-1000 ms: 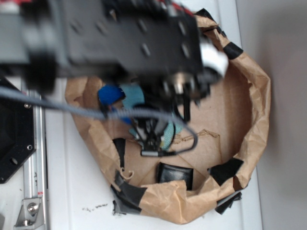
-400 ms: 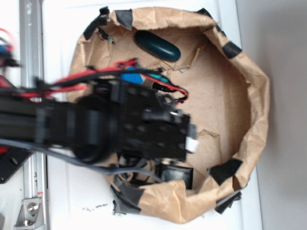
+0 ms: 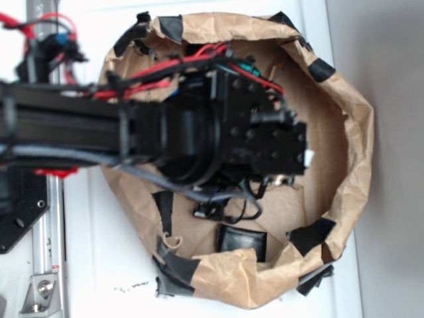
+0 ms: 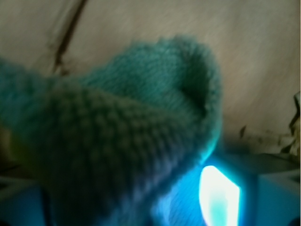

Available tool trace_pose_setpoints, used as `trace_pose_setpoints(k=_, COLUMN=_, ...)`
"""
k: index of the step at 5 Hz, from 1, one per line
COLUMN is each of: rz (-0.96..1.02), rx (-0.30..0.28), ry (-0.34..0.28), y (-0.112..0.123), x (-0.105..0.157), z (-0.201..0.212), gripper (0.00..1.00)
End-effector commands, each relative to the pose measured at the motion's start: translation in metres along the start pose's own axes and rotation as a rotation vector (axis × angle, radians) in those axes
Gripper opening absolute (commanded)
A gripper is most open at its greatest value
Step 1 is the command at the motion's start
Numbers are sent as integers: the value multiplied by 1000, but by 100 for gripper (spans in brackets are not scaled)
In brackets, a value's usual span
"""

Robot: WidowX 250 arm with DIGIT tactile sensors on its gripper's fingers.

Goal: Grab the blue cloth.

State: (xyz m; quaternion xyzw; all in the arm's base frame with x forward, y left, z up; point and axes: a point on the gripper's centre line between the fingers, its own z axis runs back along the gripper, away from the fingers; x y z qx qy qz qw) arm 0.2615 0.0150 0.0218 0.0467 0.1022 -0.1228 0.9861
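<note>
Inside the ring of crumpled brown paper (image 3: pixel 344 132) taped with black patches onto the white surface (image 3: pixel 99 265), the black arm (image 3: pixel 199 139) reaches in from the left and covers most of the enclosure's middle in the exterior view. Red and black wires (image 3: pixel 179 63) run along its upper side, a grey cable (image 3: pixel 79 159) along its lower side. The gripper itself is hidden beneath the arm's body in this view, so its fingers cannot be made out there. A black square object (image 3: pixel 242 238) lies on the cardboard floor near the lower rim, apart from the arm. The blue cloth is not visible from the exterior; the arm blocks it. In the wrist view the blue cloth (image 4: pixel 117 127) fills most of the frame, very close to the lens and blurred: pale aqua knit or terry texture, bunched into a raised fold with a hollow at upper right. Behind it is tan cardboard floor (image 4: pixel 188 28). A bright blue glowing patch (image 4: pixel 218 197) sits at lower right, too blurred to identify. Gripper fingers are not distinguishable in the wrist view; cannot tell whether the gripper is apart or closed, or whether it has the cloth.
</note>
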Motion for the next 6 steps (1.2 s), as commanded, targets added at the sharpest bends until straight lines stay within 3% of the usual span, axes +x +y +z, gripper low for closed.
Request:
trace_pose_setpoints(k=1, rz=12, rx=29, ry=-37, y=-1, x=-4, z=3, gripper=0)
trace_pose_setpoints(k=2, rz=21, rx=36, ry=-57, y=0, x=-7, z=8, gripper=0)
trace_pose_setpoints(k=3, rz=95, rx=17, ry=-172, y=7, x=-22, z=55, gripper=0)
trace_pose_setpoints(k=4, rz=254, rx=-68, ry=-330, y=23, x=-43, z=99, gripper=0)
trace_pose_setpoints(k=5, rz=283, rx=-103, ry=-348, y=31, x=-53, z=147, gripper=0)
trace_pose_setpoints(k=6, rz=277, rx=-51, ry=-312, y=24, x=-51, z=160, gripper=0)
